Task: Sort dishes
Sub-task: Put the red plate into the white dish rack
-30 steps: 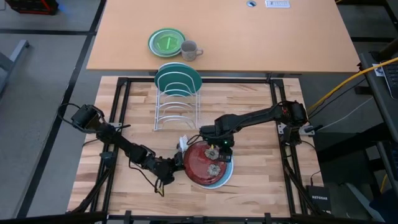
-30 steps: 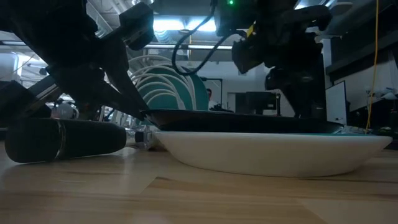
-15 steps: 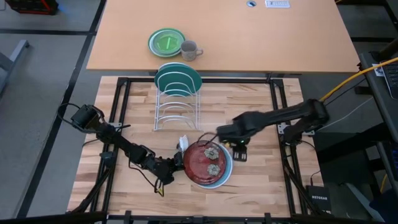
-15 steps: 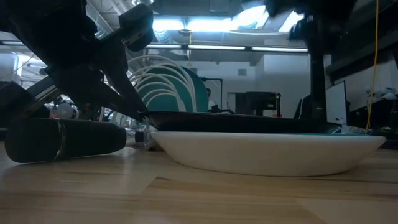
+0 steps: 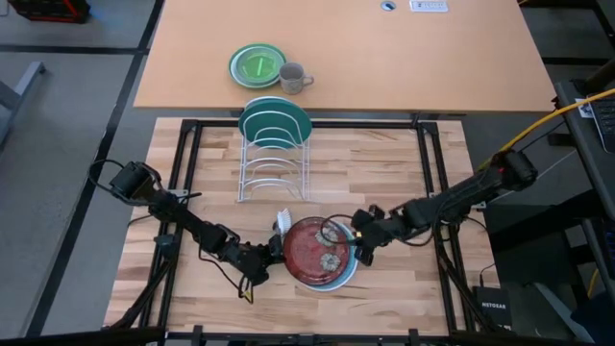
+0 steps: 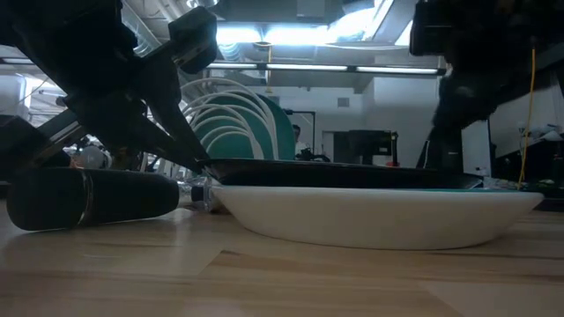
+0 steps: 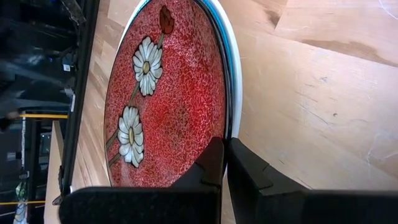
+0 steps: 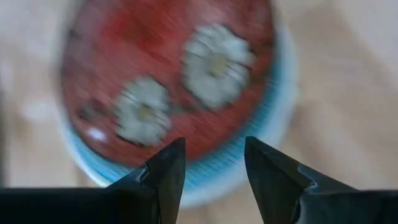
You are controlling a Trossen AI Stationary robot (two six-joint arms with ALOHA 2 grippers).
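A dark red patterned plate (image 5: pixel 315 253), painted with white daisies, sat on top of a light blue plate (image 5: pixel 348 272) near the front edge of the wooden table (image 5: pixel 384 163). The left gripper (image 5: pixel 271 254) lay low against the stack's left rim, its fingers (image 7: pixel 214 163) clenched on the red plate's edge, as the left wrist view showed. The right gripper (image 5: pixel 363 237) was at the stack's right rim, just beside the plates; its fingers (image 8: pixel 166 167) stood parted, holding nothing, with the red plate and the blue rim beneath it straight ahead between them.

In the level view the stack rested flat on the boards, a pale dish underside (image 6: pixel 379 217) carrying the dark plate (image 6: pixel 344 173), with the left arm (image 6: pixel 115 79) slanting down to its edge.

Behind the stack, a teal plate (image 5: pixel 276 122) stood upright in the rear slot of a wire dish rack (image 5: pixel 273 175). Farther back, on the tan tabletop, a small green plate (image 5: pixel 257 65) sat just beside a grey mug (image 5: pixel 293 77).
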